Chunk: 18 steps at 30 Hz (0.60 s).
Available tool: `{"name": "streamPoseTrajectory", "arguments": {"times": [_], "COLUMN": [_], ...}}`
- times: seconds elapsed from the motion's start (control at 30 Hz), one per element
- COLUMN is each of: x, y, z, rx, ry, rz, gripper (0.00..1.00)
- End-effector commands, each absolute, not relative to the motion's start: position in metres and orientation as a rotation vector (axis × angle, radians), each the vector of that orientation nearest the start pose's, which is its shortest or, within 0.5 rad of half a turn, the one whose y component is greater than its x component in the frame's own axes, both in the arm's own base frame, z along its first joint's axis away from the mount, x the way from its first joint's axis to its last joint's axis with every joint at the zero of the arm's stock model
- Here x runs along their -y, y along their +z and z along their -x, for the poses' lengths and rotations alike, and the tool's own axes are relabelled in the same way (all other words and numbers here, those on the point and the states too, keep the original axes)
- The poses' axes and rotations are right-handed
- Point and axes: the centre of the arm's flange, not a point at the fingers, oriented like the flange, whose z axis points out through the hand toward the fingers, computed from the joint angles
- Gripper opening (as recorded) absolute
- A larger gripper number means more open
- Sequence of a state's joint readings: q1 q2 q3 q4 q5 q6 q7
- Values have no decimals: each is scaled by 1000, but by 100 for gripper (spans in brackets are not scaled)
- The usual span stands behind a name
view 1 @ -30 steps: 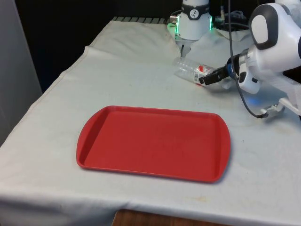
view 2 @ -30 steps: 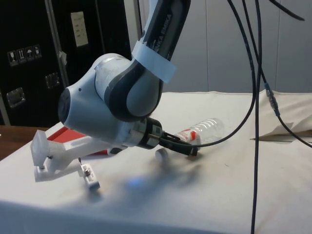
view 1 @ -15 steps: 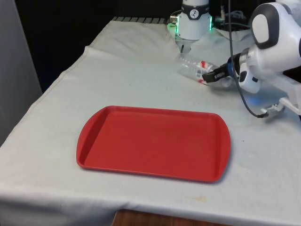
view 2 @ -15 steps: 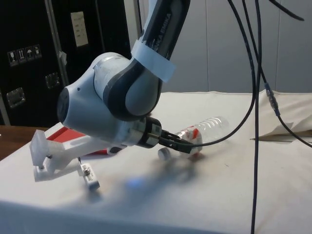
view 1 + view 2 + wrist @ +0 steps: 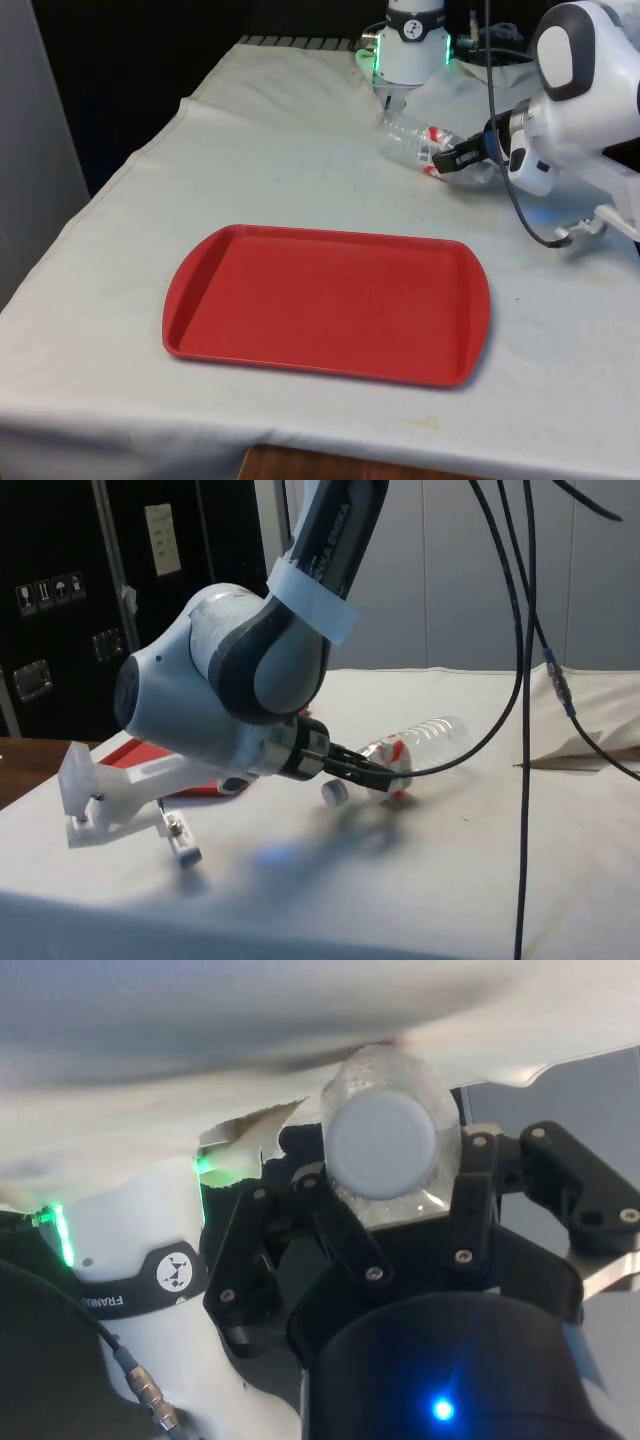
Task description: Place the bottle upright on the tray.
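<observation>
While the big red tray (image 5: 325, 305) sits bare, we see the clear bottle (image 5: 412, 141) lying far behind it. Its red label cannot be read. The gripper (image 5: 447, 162) pinches its neck, still low over the table.

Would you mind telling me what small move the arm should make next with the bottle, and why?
Probably lift a little. The gripper looks closed around the neck end of the clear bottle, cap toward the wrist, while the bottle lies tilted low over the white cloth. Raising it clear should allow turning it upright and carrying it to the red tray.
</observation>
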<state>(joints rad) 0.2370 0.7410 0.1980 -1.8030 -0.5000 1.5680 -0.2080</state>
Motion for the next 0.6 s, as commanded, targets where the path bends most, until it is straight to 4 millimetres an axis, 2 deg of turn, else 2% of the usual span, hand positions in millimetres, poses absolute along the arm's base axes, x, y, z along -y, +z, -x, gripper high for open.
{"name": "streamPoseTrajectory", "arguments": {"times": [0.0, 0.57], "x": [-179, -179], "y": [120, 151], "z": [-503, -507], "rx": [1413, 1411], "ry": [1527, 1521], "rz": [2864, 2876], "gripper": [34, 34]}}
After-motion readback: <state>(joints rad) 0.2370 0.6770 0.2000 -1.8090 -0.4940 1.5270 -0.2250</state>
